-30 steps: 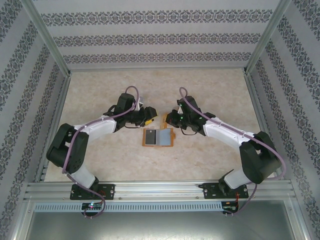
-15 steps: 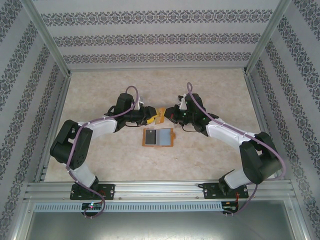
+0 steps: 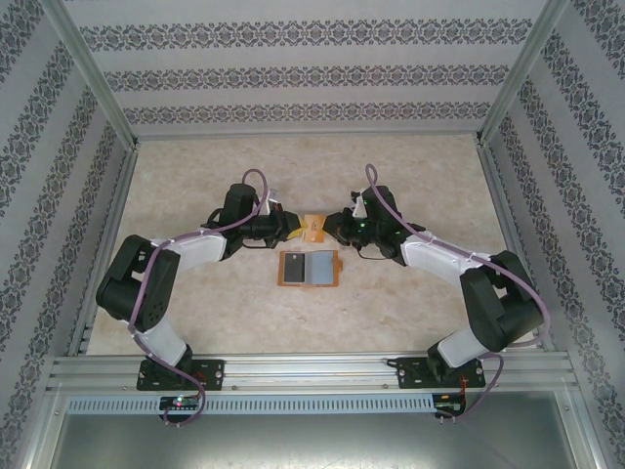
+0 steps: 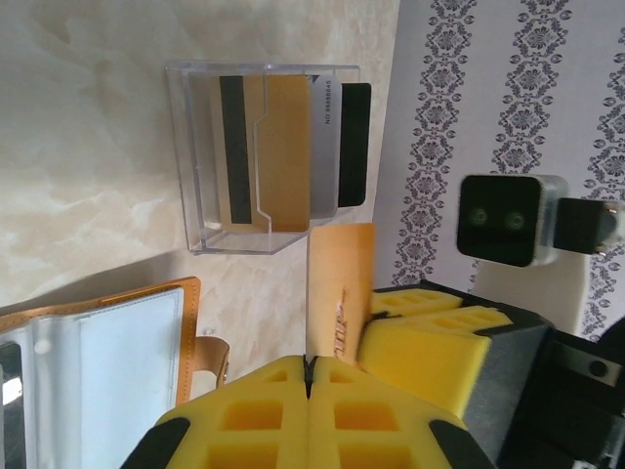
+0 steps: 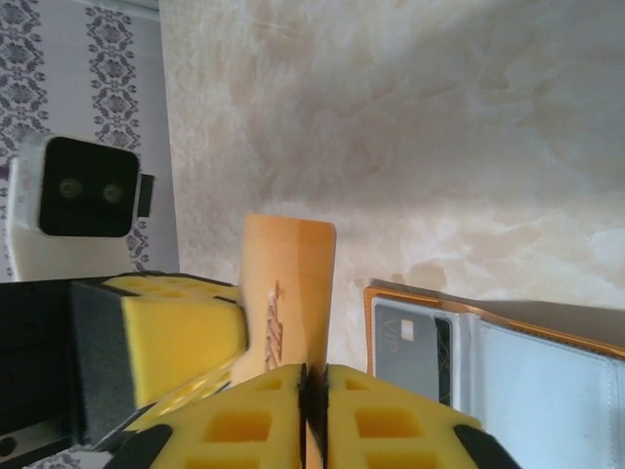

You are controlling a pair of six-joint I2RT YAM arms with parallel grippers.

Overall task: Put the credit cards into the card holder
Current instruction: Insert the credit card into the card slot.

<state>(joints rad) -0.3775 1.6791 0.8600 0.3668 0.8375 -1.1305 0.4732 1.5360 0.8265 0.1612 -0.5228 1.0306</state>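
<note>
Left jaws pinching orange card (image 3: pixel 313 227), right jaws opening — opposite ends, card holder (image 3: pixel 283 269) near

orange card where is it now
The orange card is mid-table in the top view, held by the left gripper, with the right gripper opening at its other end, beyond the open card holder.

My orange-yellow credit card (image 4: pixel 340 283) is pinched at one end by my left gripper (image 4: pixel 309 376), and my right gripper (image 5: pixel 312 379) is opening at the other end. The card holder (image 3: pixel 320 268) lies open and flat just nearer my bases, with an orange-tan rim and grey pockets. A dark card (image 3: pixel 292 267) sits in its left pocket. More credit cards (image 4: pixel 283 147) stand upright in a clear box (image 4: pixel 186 156).
</note>
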